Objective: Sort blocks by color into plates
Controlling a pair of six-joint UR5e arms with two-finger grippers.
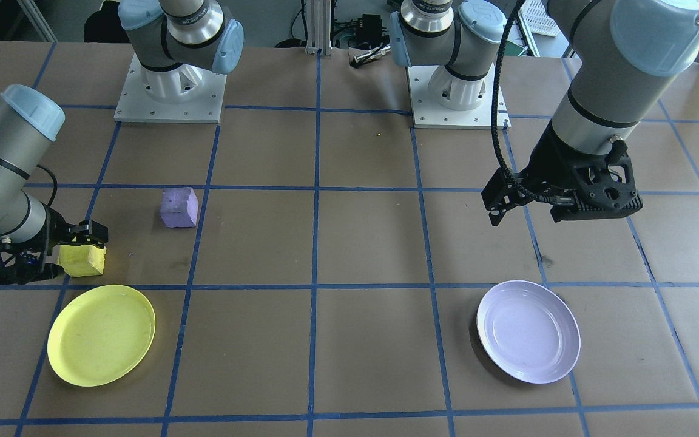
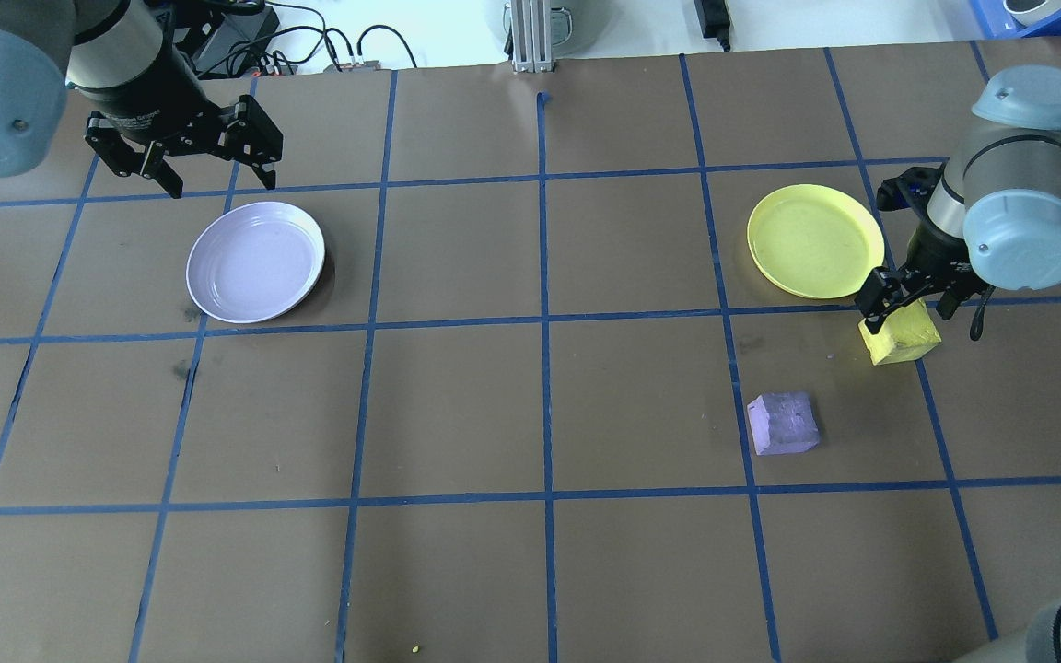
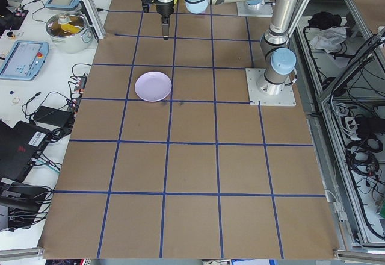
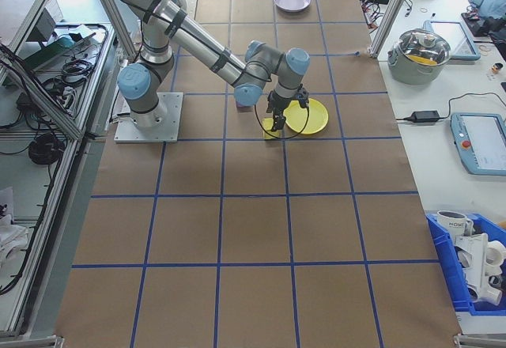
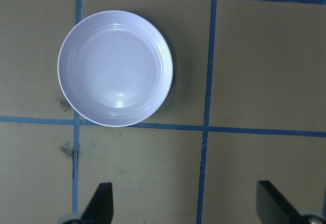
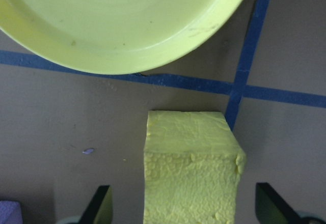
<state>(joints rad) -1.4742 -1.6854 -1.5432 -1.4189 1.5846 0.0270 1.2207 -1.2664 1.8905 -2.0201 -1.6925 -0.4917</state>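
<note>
My right gripper (image 2: 908, 308) is hanging open astride the yellow block (image 2: 900, 335), just off the yellow plate (image 2: 814, 240) at its 5 o'clock. My left gripper (image 2: 204, 175) is hovering open beyond the lavender plate (image 2: 254, 261). The purple block (image 2: 782, 423) is lying near the yellow one.

open tabletop between plates (image 2: 540, 258), purple block (image 2: 782, 423) seemingly unobstructed

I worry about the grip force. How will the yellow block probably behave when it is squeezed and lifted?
The yellow block has a rough, pitted foam-like surface, so it likely compresses slightly and grips well. Its flat faces suggest it will not roll. It is probably light.
</note>
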